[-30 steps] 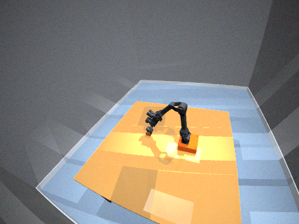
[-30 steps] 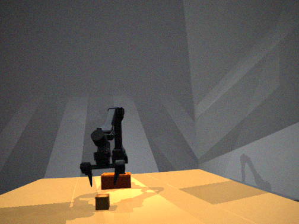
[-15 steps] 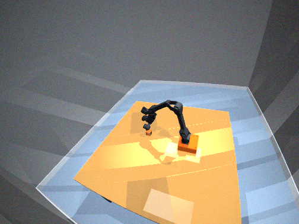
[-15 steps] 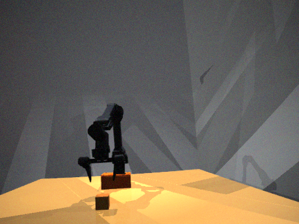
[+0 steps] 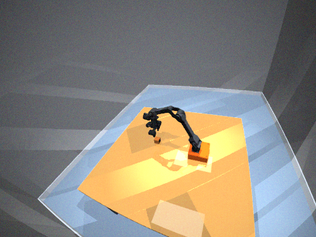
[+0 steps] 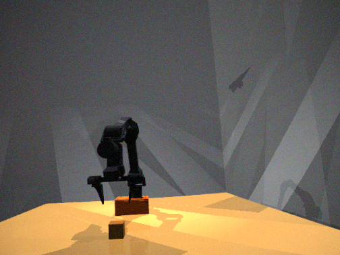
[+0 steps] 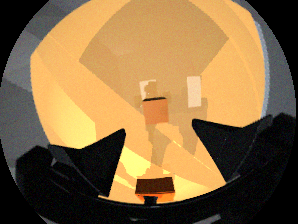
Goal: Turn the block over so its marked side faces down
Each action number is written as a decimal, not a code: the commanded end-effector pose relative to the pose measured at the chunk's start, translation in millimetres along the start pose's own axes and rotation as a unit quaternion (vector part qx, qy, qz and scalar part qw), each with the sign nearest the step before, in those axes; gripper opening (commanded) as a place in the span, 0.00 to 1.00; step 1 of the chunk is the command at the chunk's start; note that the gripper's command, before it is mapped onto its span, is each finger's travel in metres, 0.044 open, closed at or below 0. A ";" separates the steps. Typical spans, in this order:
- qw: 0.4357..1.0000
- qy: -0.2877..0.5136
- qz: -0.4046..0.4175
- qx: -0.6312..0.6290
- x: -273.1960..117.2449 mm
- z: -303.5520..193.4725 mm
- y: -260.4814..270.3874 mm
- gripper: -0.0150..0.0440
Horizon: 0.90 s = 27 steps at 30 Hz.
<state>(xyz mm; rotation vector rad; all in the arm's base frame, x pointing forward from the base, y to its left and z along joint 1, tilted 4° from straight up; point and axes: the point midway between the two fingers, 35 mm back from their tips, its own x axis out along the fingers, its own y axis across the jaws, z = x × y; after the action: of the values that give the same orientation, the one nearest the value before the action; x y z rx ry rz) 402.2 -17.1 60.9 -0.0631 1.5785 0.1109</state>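
The small orange-brown block (image 5: pixel 157 140) (image 6: pixel 116 230) (image 7: pixel 156 111) rests flat on the table (image 5: pixel 219 188) (image 6: pixel 219 236) (image 7: pixel 55 65). A dark face shows on its right side in the top view, and a thin dark strip lies along its upper edge in the wrist view. Its near side looks dark in the exterior view; whether that is the mark or shade I cannot tell. The face toward the wrist camera is plain orange. My gripper (image 5: pixel 155 130) (image 6: pixel 117 202) (image 7: pixel 158 127) is wide open and empty, pointing down above the block's level, with no finger touching it.
The arm's orange base box (image 5: pixel 203 150) (image 6: pixel 131 206) (image 7: pixel 155 186) stands on the table, to the right of the block in the top view. A pale rectangle (image 5: pixel 179 217) lies near the table's front edge in that view.
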 end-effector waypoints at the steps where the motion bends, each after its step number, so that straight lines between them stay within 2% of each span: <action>1: 1.000 0.009 -0.003 0.001 9.5 0.1 -0.8 1.00; 4: 1.000 0.009 -0.003 0.001 33.3 -0.9 -0.9 1.00; 27: 1.000 0.009 -0.003 0.001 70.2 -0.6 -1.2 1.00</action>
<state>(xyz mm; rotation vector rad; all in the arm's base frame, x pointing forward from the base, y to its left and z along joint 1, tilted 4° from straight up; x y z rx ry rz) 401.5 -15.6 -3.4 -0.0654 1.5950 0.1097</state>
